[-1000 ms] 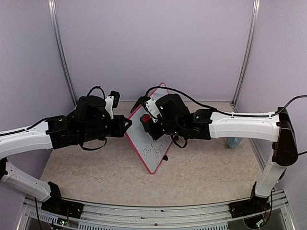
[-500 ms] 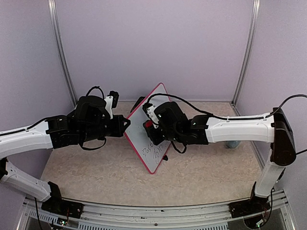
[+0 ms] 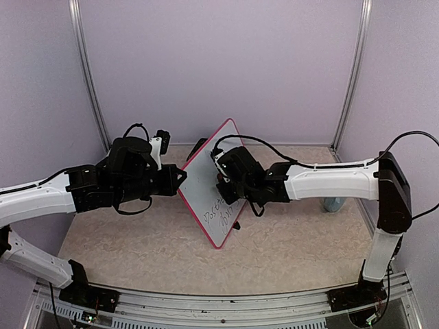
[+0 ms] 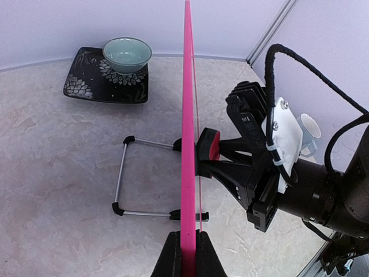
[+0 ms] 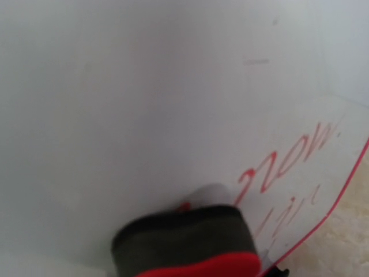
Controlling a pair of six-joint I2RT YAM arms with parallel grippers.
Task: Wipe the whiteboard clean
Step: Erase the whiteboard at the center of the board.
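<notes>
- Clutter: pale green ceramic bowl [image 4: 127, 55] on dark patterned square plate [image 4: 86, 86], behind board, apart from its black wire stand [image 4: 119, 180].
- Pink-framed white whiteboard [image 3: 201, 175] stands upright mid-table.
- Your left gripper [image 4: 185, 245] clamps its edge.
- Your right gripper [image 4: 216, 153] holds red-and-black eraser block [image 4: 211, 144] against the written face.

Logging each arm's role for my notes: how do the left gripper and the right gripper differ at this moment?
The left gripper pinches the whiteboard by its pink frame edge; the right gripper holds a red eraser pressed against the board's written face. The left comes at the board edge-on; the right faces its surface. Both have jaws shut on something.
</notes>
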